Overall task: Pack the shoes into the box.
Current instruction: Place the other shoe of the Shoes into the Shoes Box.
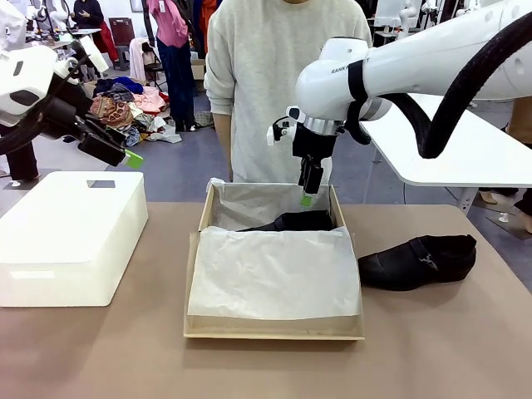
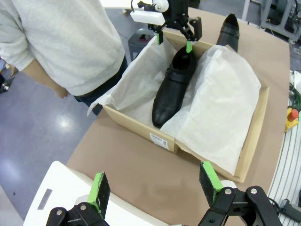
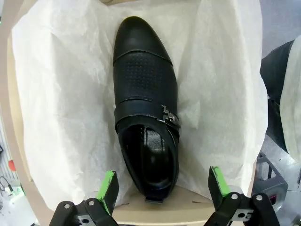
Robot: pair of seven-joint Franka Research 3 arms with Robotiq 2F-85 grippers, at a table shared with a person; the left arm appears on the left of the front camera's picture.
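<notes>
One black shoe [image 1: 295, 221] lies in the tan box [image 1: 274, 332] on white tissue paper [image 1: 274, 274], along the far side. Seen from the right wrist, this shoe [image 3: 146, 103] points away and its heel sits between and below my open right gripper [image 3: 163, 188], untouched. From the front, the right gripper [image 1: 307, 195] hangs over the box's far right corner. The other shoe [image 1: 416, 262] lies on the table right of the box. My left gripper [image 1: 125, 154] is raised at the far left, open and holding nothing. Its wrist view [image 2: 155, 188] shows the box [image 2: 141, 127], both shoes [image 2: 171, 89] [image 2: 229, 30] and the right gripper [image 2: 175, 41].
A big white rounded block [image 1: 71, 233] stands on the table's left, under the left arm. A person in a light grey sweater [image 1: 266, 83] stands just behind the box. A white side table [image 1: 465, 158] is at the back right. Bare brown tabletop [image 1: 266, 370] runs along the near edge.
</notes>
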